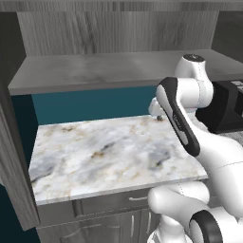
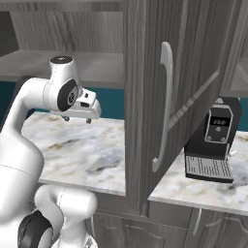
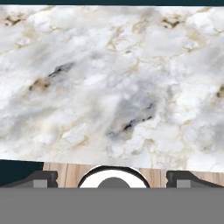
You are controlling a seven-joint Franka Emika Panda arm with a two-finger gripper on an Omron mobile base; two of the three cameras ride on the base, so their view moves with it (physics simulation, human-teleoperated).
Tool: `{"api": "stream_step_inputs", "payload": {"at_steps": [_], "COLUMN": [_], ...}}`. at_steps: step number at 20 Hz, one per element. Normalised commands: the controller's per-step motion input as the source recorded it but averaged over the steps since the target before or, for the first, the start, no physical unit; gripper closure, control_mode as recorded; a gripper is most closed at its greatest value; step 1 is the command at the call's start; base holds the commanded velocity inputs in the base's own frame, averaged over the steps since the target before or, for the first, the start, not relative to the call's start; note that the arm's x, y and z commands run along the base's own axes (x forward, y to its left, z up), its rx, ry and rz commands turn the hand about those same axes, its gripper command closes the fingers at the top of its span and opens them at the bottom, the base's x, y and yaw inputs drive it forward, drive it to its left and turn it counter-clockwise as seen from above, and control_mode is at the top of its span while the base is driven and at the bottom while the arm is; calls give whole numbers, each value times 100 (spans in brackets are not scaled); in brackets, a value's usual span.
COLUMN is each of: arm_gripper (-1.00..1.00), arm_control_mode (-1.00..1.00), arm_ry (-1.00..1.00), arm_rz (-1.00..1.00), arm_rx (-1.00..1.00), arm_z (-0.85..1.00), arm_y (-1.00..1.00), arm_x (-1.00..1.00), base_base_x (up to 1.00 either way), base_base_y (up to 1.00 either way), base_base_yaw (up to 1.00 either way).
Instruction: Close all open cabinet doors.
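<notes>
Tool (image 2: 77,118), jaws spread wide and holding nothing, is hanging over the marble table (image 2: 92,155) while an open cabinet door (image 2: 160,97) is jutting past the table's front edge, needing a flat, steady push near its handle (image 2: 164,106).

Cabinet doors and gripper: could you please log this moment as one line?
gripper: open, empty, above marble counter | left cabinet door: open | right cabinet door: open | coffee machine: on counter

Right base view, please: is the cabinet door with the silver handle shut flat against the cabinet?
No, the cabinet door swings out over the marble counter, its silver handle facing the camera.
</notes>
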Motion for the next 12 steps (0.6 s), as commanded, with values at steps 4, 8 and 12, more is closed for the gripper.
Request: {"api": "stream_step_inputs", "payload": {"at_steps": [4, 8, 12], "arm_gripper": [-100, -100, -100], "arm_control_mode": [-100, -100, -100], "arm_ry": [0, 0, 0], "arm_rz": [0, 0, 0], "arm_rx": [0, 0, 0], "arm_z": [0, 0, 0], "arm_y": [0, 0, 0], "arm_x": [-27, -24, -32], "base_base_x": [0, 0, 0], "base_base_y": [0, 0, 0], "base_base_yaw": [0, 0, 0]}}
